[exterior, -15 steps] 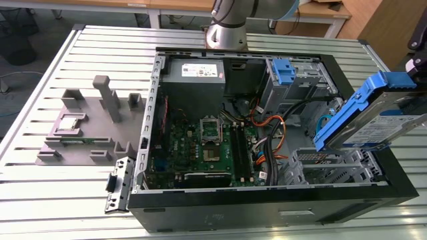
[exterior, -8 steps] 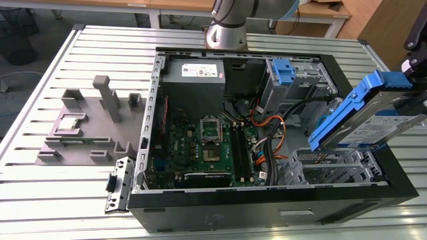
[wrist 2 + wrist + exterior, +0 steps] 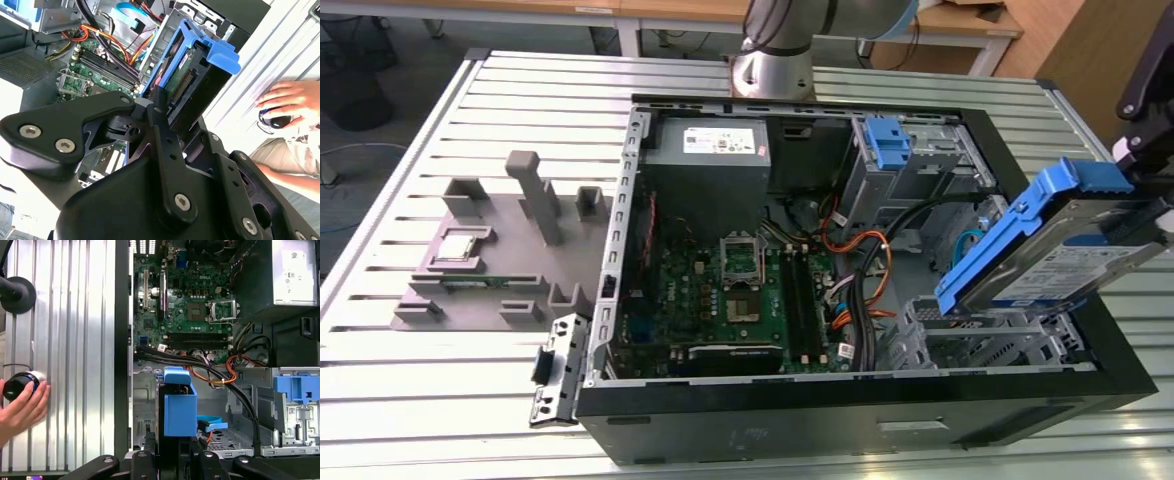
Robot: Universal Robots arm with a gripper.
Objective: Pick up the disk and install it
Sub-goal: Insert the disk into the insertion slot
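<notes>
- Closest to the lens in the second wrist view are the black, bolted link plates of my tool (image 3: 172, 112). Its fingers (image 3: 159, 107) are closed on the disk (image 3: 186, 75) and clamp it from both sides.
- Seen end-on there, the disk shows a dark connector strip, with blue carrier arms running along each side to a blue tab at the far end.
- From the exterior view, the disk (image 3: 1051, 262) is a flat silver metal drive. Its broad face carries a white-and-blue label, and a blue plastic carrier frames its edges.
- It hangs tilted at the middle right of the frame, at the exterior view's right, with one end raised.
- Its lower end is over the silver drive cage (image 3: 974, 335) in the lower-right corner of the open black computer case (image 3: 854, 425). I cannot tell whether drive and cage touch.
- In the first wrist view the carrier's blue end (image 3: 179, 410) stands out from my tool (image 3: 172, 450) over the case interior.
- Inside the case, the green motherboard (image 3: 720, 300) lies at frame centre, with the grey power-supply box (image 3: 707, 160) above it in the frame.
- One bare blue bracket (image 3: 887, 143) sits in the case's upper right.
- On the ribbed metal counter (image 3: 400, 400), a grey fixture block (image 3: 494, 250) stands at the exterior view's left.
- Beside the case in the first wrist view, a person's hand (image 3: 22, 407) rests on a dark round object (image 3: 17, 385).
</notes>
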